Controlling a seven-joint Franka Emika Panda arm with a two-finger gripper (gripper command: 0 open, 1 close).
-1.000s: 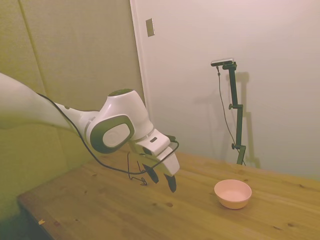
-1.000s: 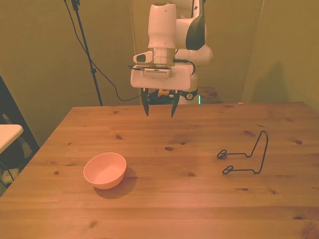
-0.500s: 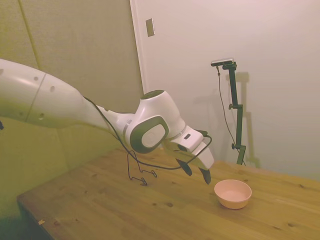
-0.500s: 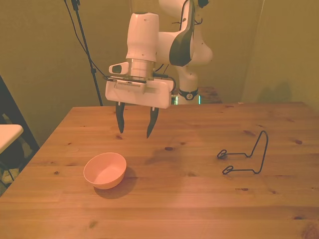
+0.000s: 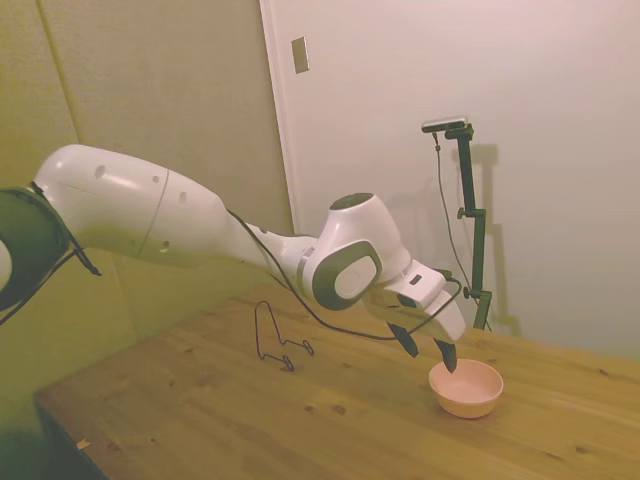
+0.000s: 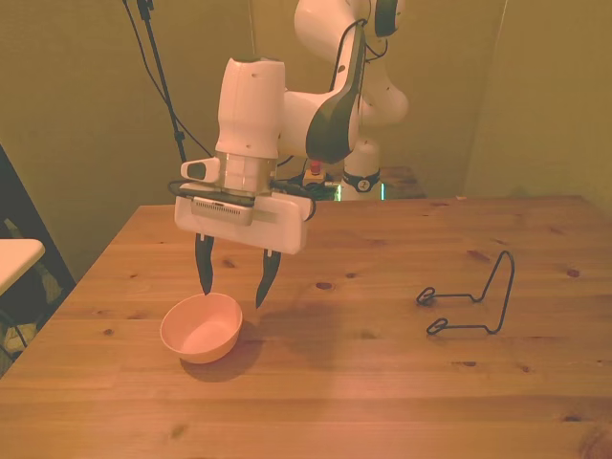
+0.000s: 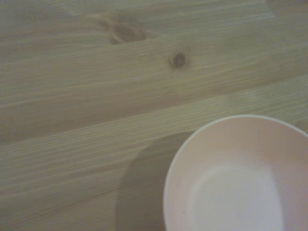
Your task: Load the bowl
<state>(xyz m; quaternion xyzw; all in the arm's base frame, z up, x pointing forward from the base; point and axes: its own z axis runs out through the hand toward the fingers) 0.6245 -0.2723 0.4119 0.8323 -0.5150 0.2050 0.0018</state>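
Arm further out and lower, open jaws now just above the bowl (image 6: 201, 327).

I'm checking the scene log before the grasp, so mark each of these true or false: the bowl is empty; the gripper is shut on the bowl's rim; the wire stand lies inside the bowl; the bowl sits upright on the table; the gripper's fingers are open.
1. The bowl is empty. True: the wrist view shows a bare inside.
2. The gripper is shut on the bowl's rim. False: it hangs just above the rim, holding nothing.
3. The wire stand lies inside the bowl. False: it stands on the table, well off toward the front view's right.
4. The bowl sits upright on the table. True.
5. The gripper's fingers are open. True: they are spread apart.
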